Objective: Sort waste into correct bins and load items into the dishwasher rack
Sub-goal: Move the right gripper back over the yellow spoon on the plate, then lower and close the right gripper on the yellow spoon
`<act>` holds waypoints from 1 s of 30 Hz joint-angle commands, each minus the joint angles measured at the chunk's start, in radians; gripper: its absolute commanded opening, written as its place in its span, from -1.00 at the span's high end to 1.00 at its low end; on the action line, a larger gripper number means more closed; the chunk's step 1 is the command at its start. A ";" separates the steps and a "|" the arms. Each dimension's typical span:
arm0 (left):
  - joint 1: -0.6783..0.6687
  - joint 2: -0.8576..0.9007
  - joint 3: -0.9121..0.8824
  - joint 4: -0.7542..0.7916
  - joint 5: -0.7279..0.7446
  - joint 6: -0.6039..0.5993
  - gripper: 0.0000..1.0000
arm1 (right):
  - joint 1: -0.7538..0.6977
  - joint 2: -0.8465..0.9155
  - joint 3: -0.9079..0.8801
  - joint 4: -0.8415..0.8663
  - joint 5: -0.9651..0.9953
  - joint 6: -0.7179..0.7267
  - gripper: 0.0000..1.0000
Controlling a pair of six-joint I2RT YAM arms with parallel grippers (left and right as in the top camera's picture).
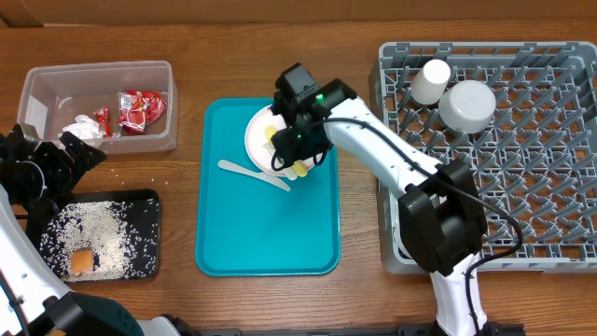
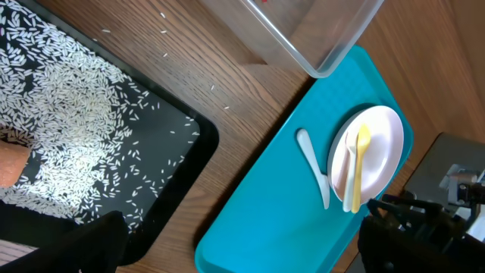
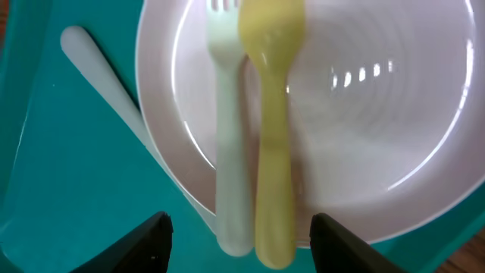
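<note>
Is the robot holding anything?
Nothing yet. The right gripper is open around the handles of the white plastic fork and yellow plastic spoon; the left gripper is open, empty.

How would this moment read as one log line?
right jaws: open over yellow spoon, white fork on plate | left jaws: open, empty | rack: cup, bowl loaded

A brown wood-grain worktop (image 1: 233,47) fills the overhead view edge to edge, its grain running left to right. Even light leaves only soft, short shadows on the wood, whose darker streaks show close up.
</note>
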 commanded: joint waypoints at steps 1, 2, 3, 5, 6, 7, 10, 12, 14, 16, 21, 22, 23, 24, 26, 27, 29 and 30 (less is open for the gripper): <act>0.003 -0.002 0.002 0.000 0.000 -0.008 -0.99 | 0.006 -0.003 -0.030 0.033 0.027 0.016 -0.25; 0.003 -0.002 0.002 0.000 0.000 -0.008 -0.99 | 0.006 -0.003 -0.039 0.045 0.026 0.017 -0.25; 0.003 -0.002 0.002 0.000 0.000 -0.007 -0.99 | 0.006 -0.003 -0.046 0.056 0.027 0.016 -0.25; 0.003 -0.002 0.002 0.000 0.000 -0.008 -0.99 | 0.006 -0.002 -0.059 0.074 0.026 0.017 -0.25; 0.003 -0.002 0.002 0.000 0.000 -0.007 -1.00 | 0.006 -0.002 -0.063 0.080 0.026 0.017 -0.25; 0.003 -0.002 0.002 0.000 0.000 -0.008 -0.99 | 0.006 -0.002 -0.065 0.085 0.026 0.017 -0.25; 0.003 -0.002 0.002 0.000 0.000 -0.008 -1.00 | 0.006 -0.002 -0.067 0.084 0.027 0.020 -0.24; 0.003 -0.002 0.002 0.000 0.000 -0.008 -1.00 | 0.006 -0.002 -0.067 0.085 0.026 0.021 -0.21; 0.003 -0.002 0.002 0.000 0.000 -0.008 -1.00 | 0.006 -0.002 -0.067 0.087 0.026 0.036 -0.17; 0.003 -0.002 0.002 0.000 0.000 -0.007 -1.00 | 0.006 -0.002 -0.067 0.090 0.026 0.039 -0.14; 0.003 -0.002 0.002 0.000 0.000 -0.008 -1.00 | 0.006 -0.002 -0.067 0.097 0.027 0.039 -0.14; 0.003 -0.002 0.002 0.000 0.000 -0.008 -1.00 | 0.006 -0.002 -0.067 0.099 0.027 0.039 -0.14; 0.003 -0.002 0.002 0.000 0.000 -0.008 -1.00 | 0.006 -0.001 -0.067 0.101 0.032 0.039 -0.14; 0.003 -0.002 0.002 0.000 0.000 -0.008 -0.99 | 0.006 0.002 -0.067 0.105 0.044 0.039 -0.15; 0.003 -0.002 0.002 0.000 0.000 -0.008 -0.99 | 0.006 0.013 -0.067 0.112 0.071 0.039 -0.16; 0.003 -0.002 0.002 0.000 0.000 -0.008 -1.00 | 0.006 0.021 -0.067 0.114 0.076 0.039 -0.16; 0.003 -0.002 0.002 0.000 0.000 -0.007 -0.99 | 0.006 0.035 -0.067 0.113 0.075 0.039 -0.17; 0.003 -0.002 0.002 0.000 0.000 -0.007 -0.99 | 0.006 0.043 -0.067 0.113 0.075 0.039 -0.17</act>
